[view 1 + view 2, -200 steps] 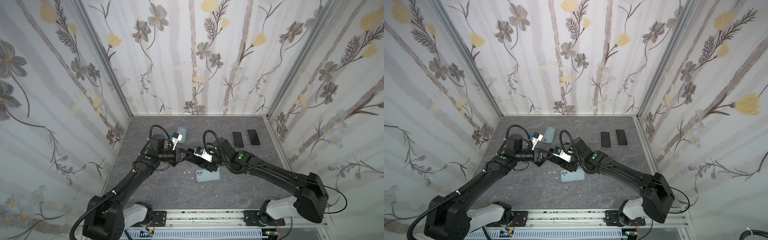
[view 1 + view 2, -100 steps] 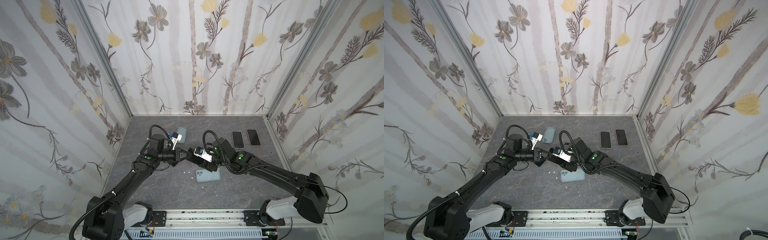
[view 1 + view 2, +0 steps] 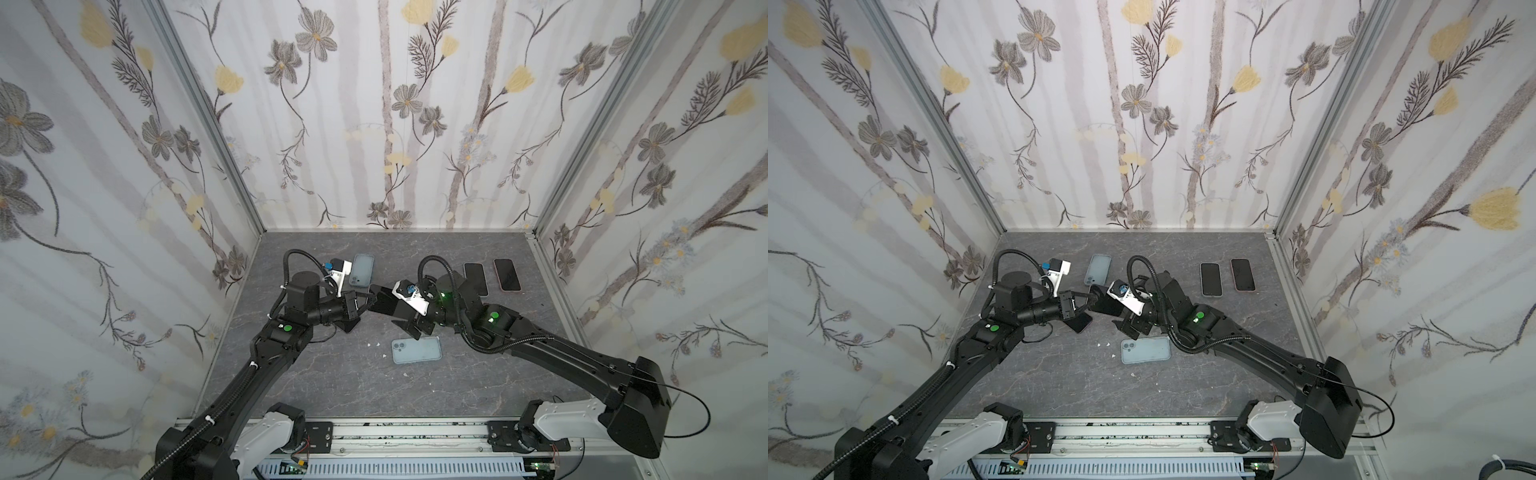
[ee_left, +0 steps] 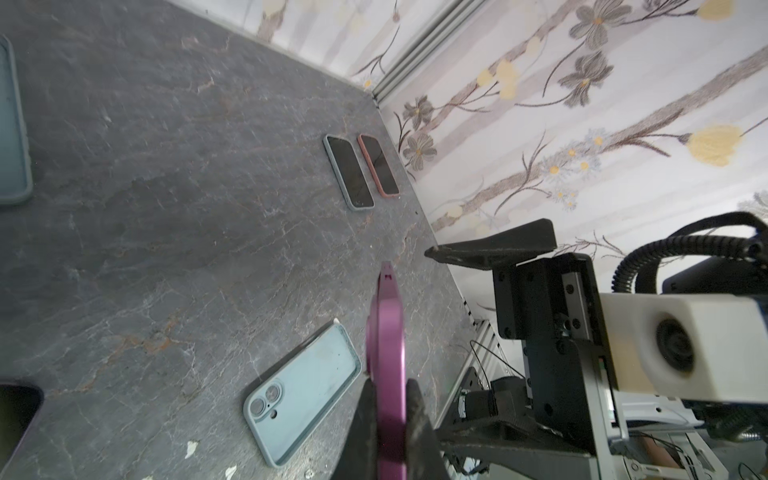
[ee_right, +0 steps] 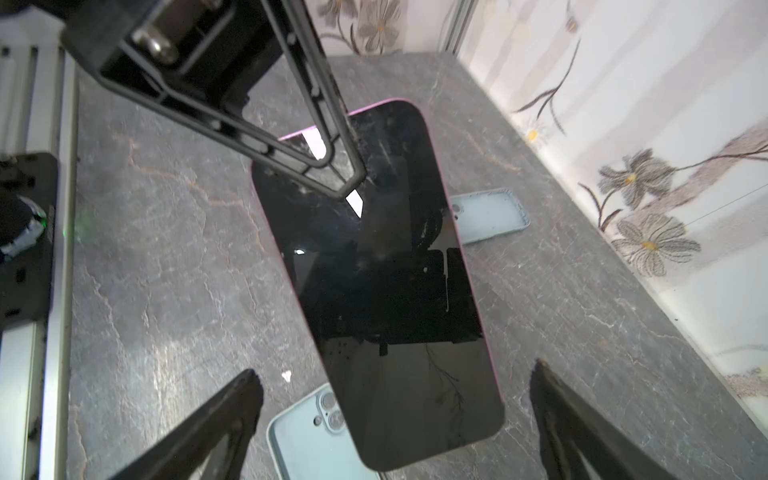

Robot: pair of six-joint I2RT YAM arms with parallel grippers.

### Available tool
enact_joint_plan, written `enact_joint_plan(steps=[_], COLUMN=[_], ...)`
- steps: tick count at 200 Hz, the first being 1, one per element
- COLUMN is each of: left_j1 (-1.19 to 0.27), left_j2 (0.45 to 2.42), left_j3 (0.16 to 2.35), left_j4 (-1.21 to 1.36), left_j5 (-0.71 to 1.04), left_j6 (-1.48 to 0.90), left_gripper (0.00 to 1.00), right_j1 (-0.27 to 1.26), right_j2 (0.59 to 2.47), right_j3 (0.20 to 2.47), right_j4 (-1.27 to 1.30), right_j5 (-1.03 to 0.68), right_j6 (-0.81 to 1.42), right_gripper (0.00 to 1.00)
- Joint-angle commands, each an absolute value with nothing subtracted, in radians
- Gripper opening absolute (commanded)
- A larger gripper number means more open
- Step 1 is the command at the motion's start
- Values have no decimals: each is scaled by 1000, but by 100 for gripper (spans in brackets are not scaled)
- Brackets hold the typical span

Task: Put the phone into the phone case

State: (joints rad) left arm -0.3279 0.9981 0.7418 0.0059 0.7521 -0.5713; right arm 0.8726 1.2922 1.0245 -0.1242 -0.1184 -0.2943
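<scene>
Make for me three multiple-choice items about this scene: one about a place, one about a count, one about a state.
1. Where do the two dark phones lie side by side?
A. back right of the table
B. front left
C. inside a case

2. How many pale blue cases lie on the table?
A. one
B. two
C. four

3. How is the left gripper?
A. open, empty
B. shut on the purple phone
C. shut on a case

Answers:
1 A: both top views show them near the back right corner.
2 B: one lies at the back, one near the front.
3 B: it pinches the phone's end in both wrist views.
</scene>
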Motion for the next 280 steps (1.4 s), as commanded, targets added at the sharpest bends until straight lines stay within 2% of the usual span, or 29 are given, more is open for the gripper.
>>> enact_joint_plan(steps=[1,46,74,101,145,201,229,280], left_j1=[-325,-325,-325,-325,-325,-327,-327,-328], left_j2=[952,889,873,857,836,852,850,846], left_j3=[749,756,743,721,692,693,685,680], left_j4=[149,321,482,633,856,983,981,969], left_j5=[676,647,669,693,731,800,802,804], left_j6=[-612,-698,-768,-811,-893,-948,-949,-943], left_gripper=[0,0,0,0,0,0,0,0], right_j1=[864,827,759,670,566,567,580,597], right_j2=[1237,1117,1042,1001,1033,1172,1196,1206], right_j3=[1000,981,962,950,990,1078,1082,1085], right_j4=[43,161,238,309,389,481,534,570], right_j5=[-75,-38,-136,-310,-558,-865,-912,-939], right_j6=[-191,0,119,264,476,604,641,669], right_gripper=[100,100,100,80,67,55,37,38])
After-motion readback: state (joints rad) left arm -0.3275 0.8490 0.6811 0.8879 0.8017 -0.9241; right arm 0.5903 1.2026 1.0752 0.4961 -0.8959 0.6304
